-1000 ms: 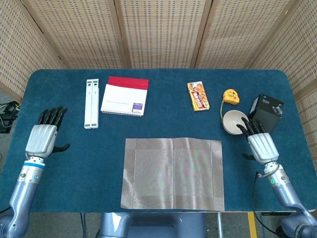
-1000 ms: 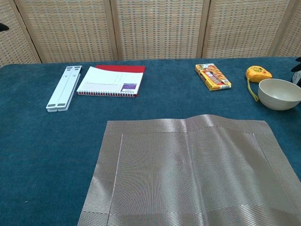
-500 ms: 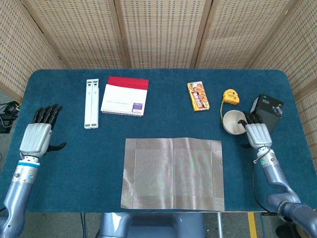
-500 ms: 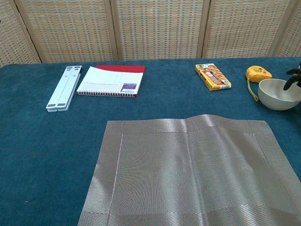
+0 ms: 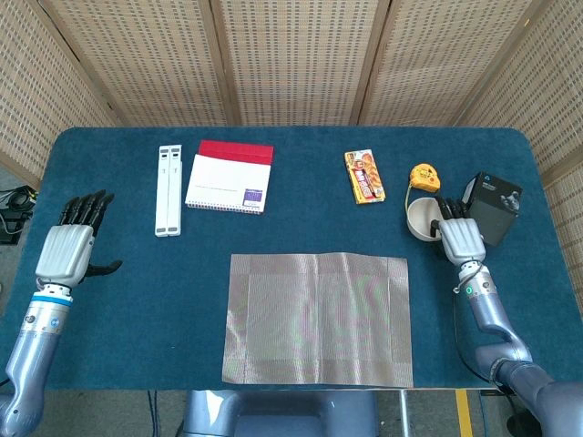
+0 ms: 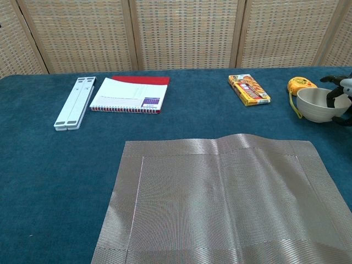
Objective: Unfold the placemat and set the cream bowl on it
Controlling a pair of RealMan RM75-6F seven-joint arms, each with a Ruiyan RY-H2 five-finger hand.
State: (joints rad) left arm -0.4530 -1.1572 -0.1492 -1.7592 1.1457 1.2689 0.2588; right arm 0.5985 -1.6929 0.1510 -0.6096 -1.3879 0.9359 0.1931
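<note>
Change: the right hand (image 5: 461,240) has moved onto the cream bowl (image 6: 316,105), now tilted.
Right hand: fingers curled over the bowl's rim, gripping it.
Bowl: right of the flat placemat (image 5: 318,317).
Left hand (image 5: 68,249): spread, empty.

Blue-clothed table (image 5: 301,228) with placemat (image 5: 318,318), cream bowl (image 5: 421,219), notebook (image 5: 231,177), snack box (image 5: 363,176), tape measure (image 5: 424,176).
</note>
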